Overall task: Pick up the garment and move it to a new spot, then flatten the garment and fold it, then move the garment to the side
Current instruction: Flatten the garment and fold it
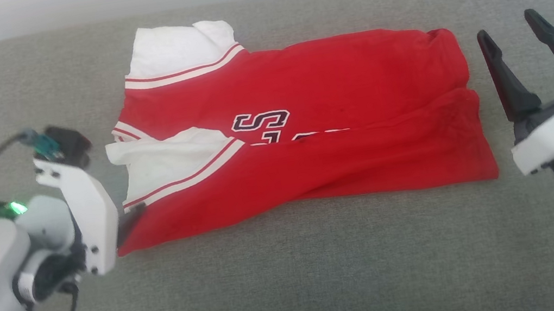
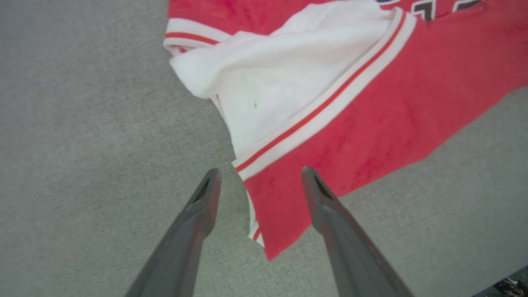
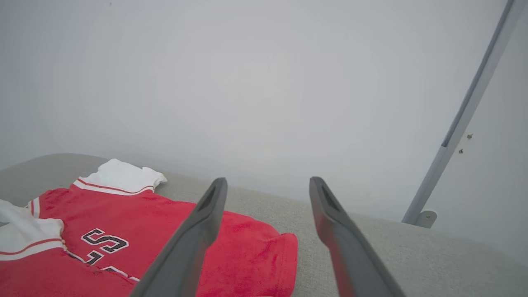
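Garment (image 1: pixel 307 134) lies folded on tabletop (image 1: pixel 296 284), bare grey surface open all round. Left tool (image 2: pixel 260 173), released, hangs over its near-left corner; right tool (image 1: pixel 506 25), released, stands beside its right edge.

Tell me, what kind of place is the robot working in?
Probably a plain test room: a grey cloth-covered surface, a bare pale wall with a metal strut, and one red garment laid out.
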`<state>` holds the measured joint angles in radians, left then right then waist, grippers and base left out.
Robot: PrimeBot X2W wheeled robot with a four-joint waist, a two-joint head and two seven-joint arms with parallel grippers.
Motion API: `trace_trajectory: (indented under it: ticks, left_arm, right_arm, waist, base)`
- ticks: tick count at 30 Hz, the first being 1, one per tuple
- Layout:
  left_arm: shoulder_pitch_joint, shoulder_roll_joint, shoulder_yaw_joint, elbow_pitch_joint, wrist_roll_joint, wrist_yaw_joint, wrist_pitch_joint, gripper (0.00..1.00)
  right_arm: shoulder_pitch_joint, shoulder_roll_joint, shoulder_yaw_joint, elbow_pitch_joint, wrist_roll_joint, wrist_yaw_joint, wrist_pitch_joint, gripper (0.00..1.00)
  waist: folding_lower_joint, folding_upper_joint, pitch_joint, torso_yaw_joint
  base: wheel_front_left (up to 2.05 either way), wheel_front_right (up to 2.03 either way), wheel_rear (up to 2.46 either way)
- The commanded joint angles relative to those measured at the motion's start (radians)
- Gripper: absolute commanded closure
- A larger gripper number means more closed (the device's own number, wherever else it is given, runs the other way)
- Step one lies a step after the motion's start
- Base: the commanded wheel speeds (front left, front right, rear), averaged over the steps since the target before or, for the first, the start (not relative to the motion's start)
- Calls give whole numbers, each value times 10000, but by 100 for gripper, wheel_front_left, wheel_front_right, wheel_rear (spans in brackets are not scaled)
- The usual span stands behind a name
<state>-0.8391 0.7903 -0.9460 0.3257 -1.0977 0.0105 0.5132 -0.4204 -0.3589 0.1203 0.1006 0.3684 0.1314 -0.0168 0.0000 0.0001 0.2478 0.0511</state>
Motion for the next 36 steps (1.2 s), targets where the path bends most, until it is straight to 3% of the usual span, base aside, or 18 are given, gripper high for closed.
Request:
trace_trajectory:
  ticks: [1,9,17,18,20,21,22,28,36]
  left_arm:
    - [276,92,-32,-321,-60,240,105,0]
    - [1032,409,17,-753,-444,999,196,0]
    - [1423,57,164,247,-943,1155,90,0]
    - [1468,-110,210,661,-1130,1145,54,7]
    - [1478,-295,210,971,-1239,943,92,89]
    - [1478,-295,210,971,-1239,943,92,89]
    - [1484,-381,225,1128,-1310,909,72,100]
    - [1381,-758,82,1620,-1327,461,124,100]
    - [1110,-1281,-97,1958,-1109,80,22,100]
  right_arm:
    - [347,318,-306,-290,-432,-15,-457,0]
    - [1431,1669,-1451,-1541,-1664,-15,-1530,0]
    - [2392,2525,-1874,-2208,-2074,-15,-1504,0]
    - [2553,2659,-1886,-2268,-2094,-15,-1438,0]
    - [2710,2755,-1859,-2307,-2151,-15,-1346,0]
    - [2710,2755,-1859,-2307,-2151,-15,-1346,0]
    - [2770,2802,-1830,-2304,-2119,-15,-1267,0]
    - [2892,2868,-1765,-1868,-1800,-15,-81,0]
    - [2605,2442,-1812,-898,-1361,-13,2241,0]
  waist:
    - [0,-1,-16,-55]
    - [0,-1,134,-446]
    - [0,-1,534,-827]
    - [0,-1,627,-901]
    - [0,-1,690,-946]
    - [0,-1,690,-946]
    - [0,-1,719,-960]
    - [0,-1,752,-871]
    - [0,-1,724,-365]
  base:
    - [0,0,0]
    - [0,0,0]
    - [0,0,0]
    - [0,0,0]
    - [0,0,0]
    - [0,0,0]
    - [0,0,0]
    - [0,0,0]
    - [0,0,0]
